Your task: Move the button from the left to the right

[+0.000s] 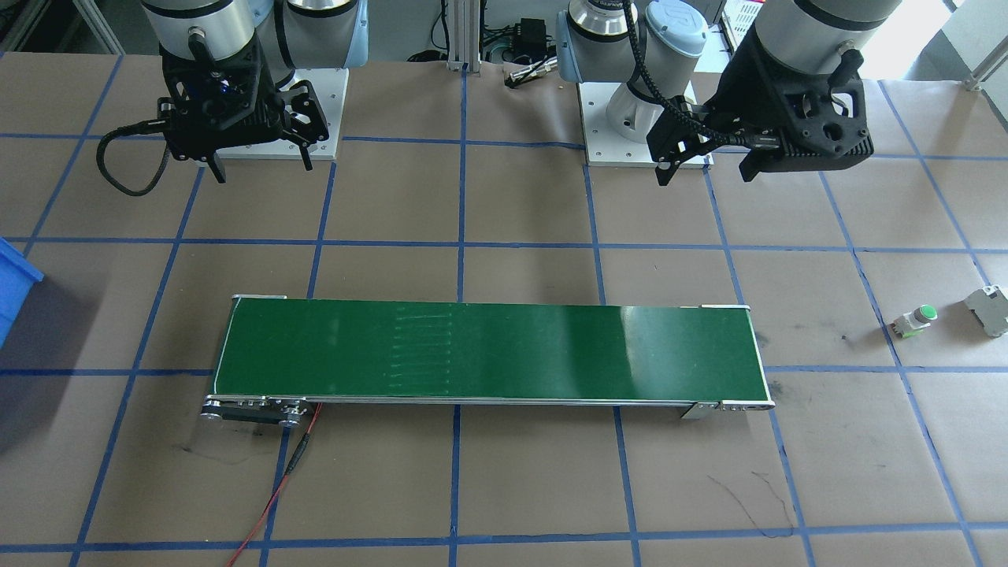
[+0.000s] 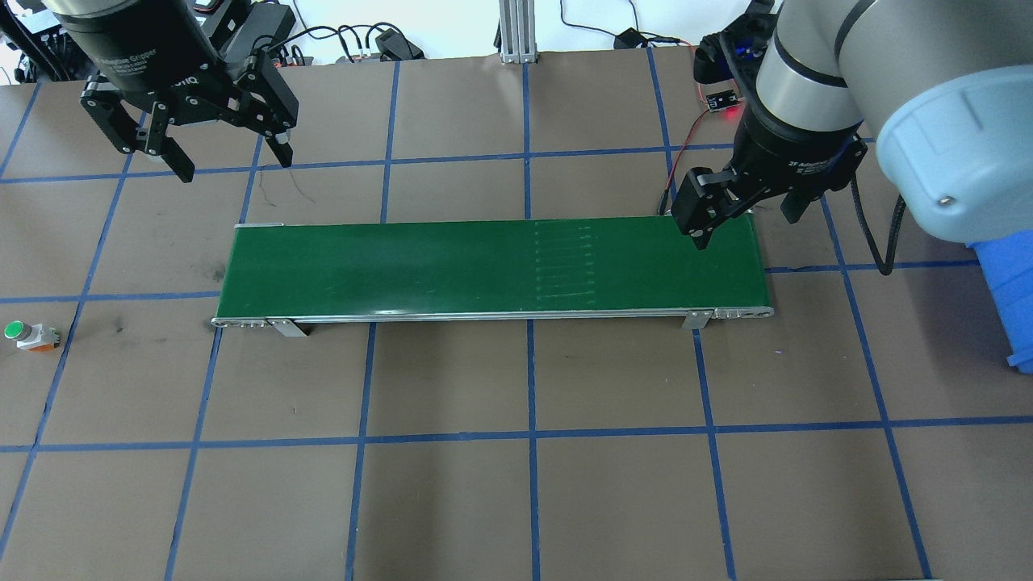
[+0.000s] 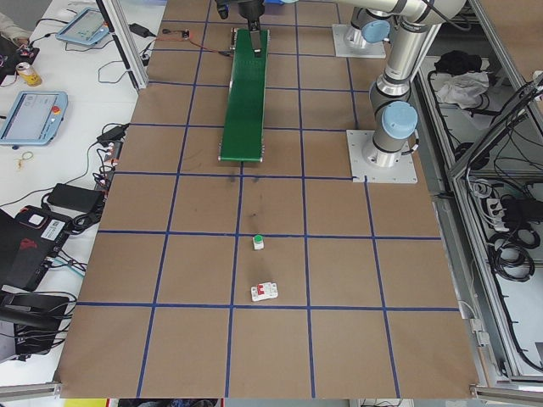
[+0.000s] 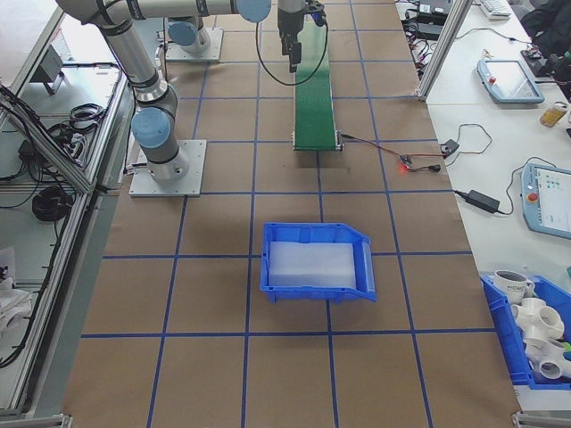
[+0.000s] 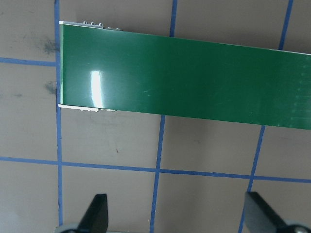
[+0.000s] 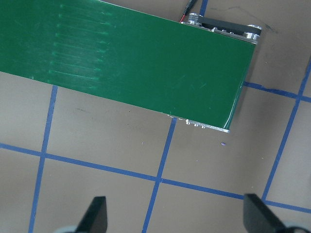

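The button point(image 1: 915, 320), a green cap on a white body, lies on the brown table beyond the left end of the green belt point(image 1: 488, 350). It also shows as the button point(image 2: 24, 333) at the overhead view's left edge and as the button point(image 3: 258, 242) in the exterior left view. My left gripper point(image 2: 234, 164) hangs open and empty above the table behind the belt's left end, well away from the button. Beside the belt's right end, my right gripper point(image 2: 746, 226) is open and empty too. Both wrist views show spread fingertips point(image 5: 97, 213) point(image 6: 96, 211) above the bare table beside the belt point(image 5: 194, 73) point(image 6: 121, 58).
A grey blocky part point(image 1: 988, 309) lies just beyond the button, toward the table's end. A blue bin point(image 4: 317, 260) stands on the table past the belt's right end. A red wire point(image 1: 276, 496) runs from the belt's motor end.
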Controlling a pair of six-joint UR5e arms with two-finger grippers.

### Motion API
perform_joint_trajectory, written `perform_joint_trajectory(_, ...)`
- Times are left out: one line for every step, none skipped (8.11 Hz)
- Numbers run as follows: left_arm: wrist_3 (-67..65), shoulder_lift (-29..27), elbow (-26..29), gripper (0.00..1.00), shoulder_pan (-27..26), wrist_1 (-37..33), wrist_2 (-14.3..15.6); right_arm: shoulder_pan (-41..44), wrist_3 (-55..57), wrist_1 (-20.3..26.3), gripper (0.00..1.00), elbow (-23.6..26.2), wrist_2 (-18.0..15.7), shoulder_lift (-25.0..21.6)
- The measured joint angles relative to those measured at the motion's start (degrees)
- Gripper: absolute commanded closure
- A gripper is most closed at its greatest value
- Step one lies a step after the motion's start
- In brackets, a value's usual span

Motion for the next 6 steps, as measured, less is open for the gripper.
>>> perform_joint_trajectory(-0.04, 0.12, 0.02, 0.0, -0.03, -0.11, 0.7, 0.0, 0.0, 0.0, 0.0, 0.0, 0.0, 0.0)
perform_joint_trajectory(-0.02, 0.22, 0.01, 0.0, -0.05, -0.11, 0.89, 0.0, 0.0, 0.0, 0.0, 0.0, 0.03, 0.0)
perform_joint_trajectory(0.5, 0.61, -0.01, 0.0, -0.05, 0.08, 1.13, 0.0, 0.0, -0.03, 0.0, 0.0, 0.03, 0.0)
perform_joint_trajectory(2.79, 0.95, 0.04, 0.0, 0.15, 0.26, 1.15, 0.0, 0.0, -0.03, 0.0, 0.0, 0.05, 0.0)
perform_joint_trajectory(7.66, 1.21, 0.25, 0.0, 1.1, 0.31, 1.03, 0.0, 0.0, -0.01, 0.0, 0.0, 0.07, 0.0)
perform_joint_trajectory(11.25, 1.6, 0.36, 0.0, 3.01, 0.15, 1.24, 0.0, 0.0, 0.0, 0.0, 0.0, 0.08, 0.0)
